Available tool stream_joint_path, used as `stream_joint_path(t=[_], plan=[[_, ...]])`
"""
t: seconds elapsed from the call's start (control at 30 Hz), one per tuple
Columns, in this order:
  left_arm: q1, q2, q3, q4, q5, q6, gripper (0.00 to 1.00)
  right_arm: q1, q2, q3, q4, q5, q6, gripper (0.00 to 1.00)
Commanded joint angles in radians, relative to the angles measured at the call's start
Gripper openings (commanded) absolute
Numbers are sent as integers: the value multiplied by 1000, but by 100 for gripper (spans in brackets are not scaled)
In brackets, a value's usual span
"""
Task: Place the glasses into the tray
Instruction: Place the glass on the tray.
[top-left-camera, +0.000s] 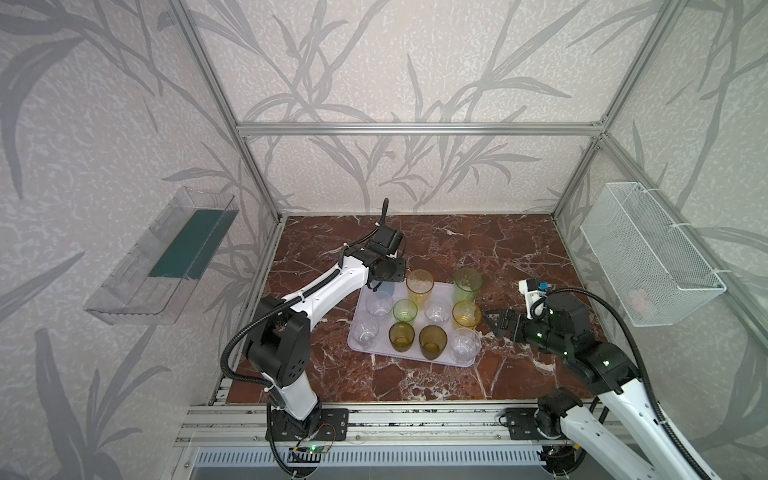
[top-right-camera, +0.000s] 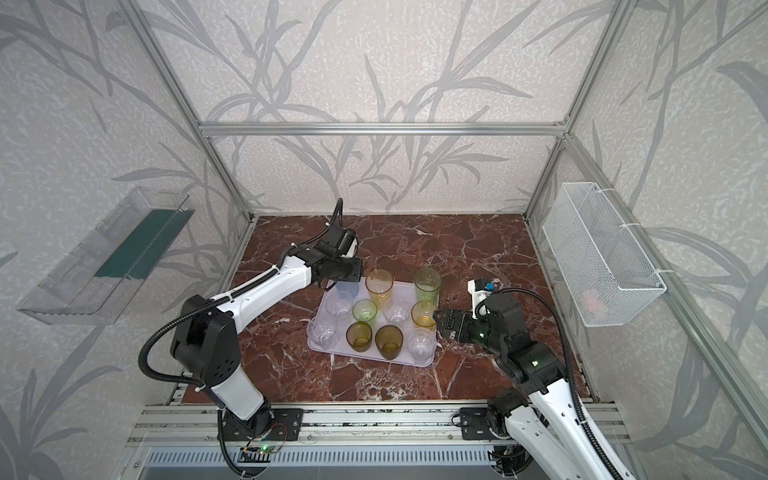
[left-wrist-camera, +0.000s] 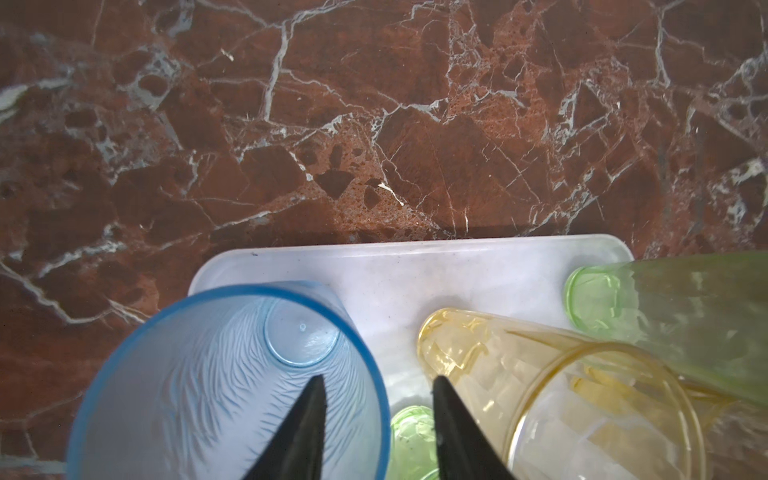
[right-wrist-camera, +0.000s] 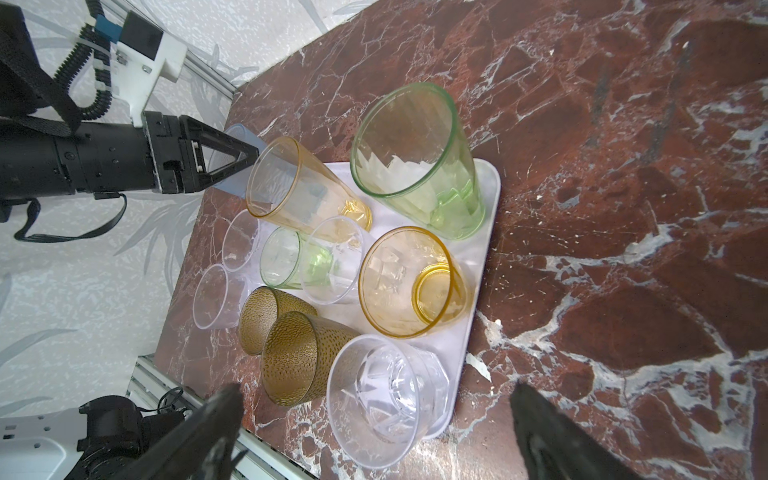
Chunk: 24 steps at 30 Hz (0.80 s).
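Left claw (left-wrist-camera: 377, 377), half spread, straddles the rim of the blue glass (left-wrist-camera: 232, 374) without pinching it, at the far left corner of the tray (left-wrist-camera: 415, 270). Right claw (right-wrist-camera: 376, 386) gapes wide beside the tray's right edge. The tray sits at the middle of the bench (top-left-camera: 498, 249), with the other glasses (top-left-camera: 405, 309) standing in it.

one pale lavender tray (left-wrist-camera: 415, 266) on one red marble table top (top-left-camera: 519, 257). eleven glasses counted in all. four short clear glasses: the far left one (top-left-camera: 379, 303), the middle one (top-left-camera: 437, 311), the near left one (top-left-camera: 365, 332), the near right one (top-left-camera: 464, 345). two dark amber glasses (top-left-camera: 402, 336) (top-left-camera: 432, 340). one short green glass (top-left-camera: 404, 310). one short yellow glass (top-left-camera: 466, 313). three tall ones: one tall yellow glass (top-left-camera: 420, 284), one tall pale green glass (top-left-camera: 468, 283), one tall blue glass (left-wrist-camera: 187, 374). two robot arms, a left arm (top-left-camera: 328, 286) and a right arm (top-left-camera: 602, 365). one clear plastic shelf (top-left-camera: 124, 299) on the left wall, holding one dark green strip (top-left-camera: 187, 245). one white wire basket (top-left-camera: 648, 257) on the right wall, with one small pinkish thing (top-left-camera: 638, 299) inside, too blurred to name.
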Motion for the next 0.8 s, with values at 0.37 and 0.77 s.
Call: stream_joint_path(t=[0.37, 0.77], plan=[[-3, -77, 20, -2, -79, 28, 99, -9, 7, -5, 2, 8, -8, 99], [0, -226, -73, 96, -248, 62, 99, -12, 24, 16, 11, 10, -22, 99]])
